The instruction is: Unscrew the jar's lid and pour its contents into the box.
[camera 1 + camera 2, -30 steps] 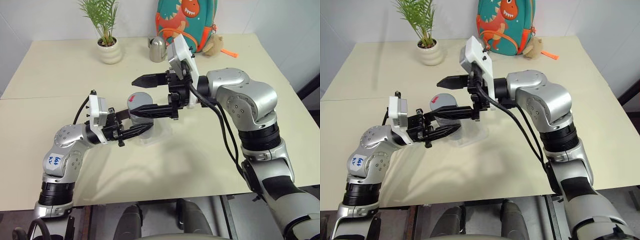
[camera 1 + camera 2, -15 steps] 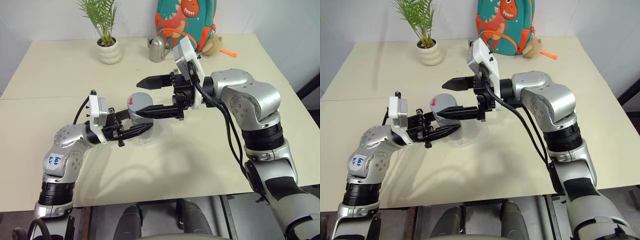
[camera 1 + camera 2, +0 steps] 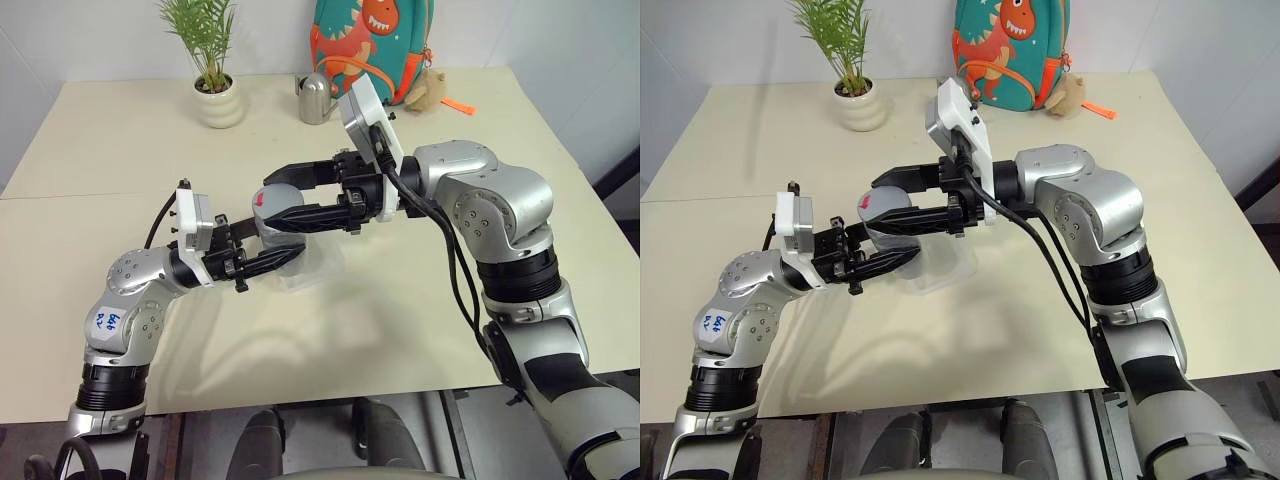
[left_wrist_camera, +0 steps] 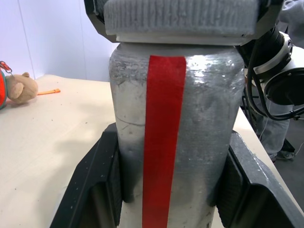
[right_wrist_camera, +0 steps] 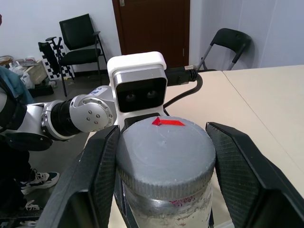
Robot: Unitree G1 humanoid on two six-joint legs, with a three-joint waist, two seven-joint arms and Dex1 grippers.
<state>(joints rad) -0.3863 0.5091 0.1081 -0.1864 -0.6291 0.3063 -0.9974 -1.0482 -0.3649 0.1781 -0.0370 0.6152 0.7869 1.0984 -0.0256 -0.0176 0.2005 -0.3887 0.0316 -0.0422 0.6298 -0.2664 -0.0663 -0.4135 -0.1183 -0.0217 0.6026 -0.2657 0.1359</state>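
- Right gripper (image 3: 285, 196) has its fingers clamped on the grey lid (image 5: 164, 142), atop the jar (image 4: 173, 128).
- Left gripper (image 3: 270, 262) squeezes the jar's body below.
- The box (image 3: 952, 268) lies just under both.

My left claw (image 3: 268, 262) grips the jar (image 3: 283, 232) from the left, upright, above the box (image 3: 318, 268) on the worktop (image 3: 400, 300). My right claw (image 3: 285, 195) comes in from the right, its fingers on either side of the lid (image 5: 164, 142) on top of the jar. Behind, at the worktop's far edge: plant pot (image 3: 218, 100) left, watering can (image 3: 315, 98) to its right, backpack (image 3: 372, 40) right of that.
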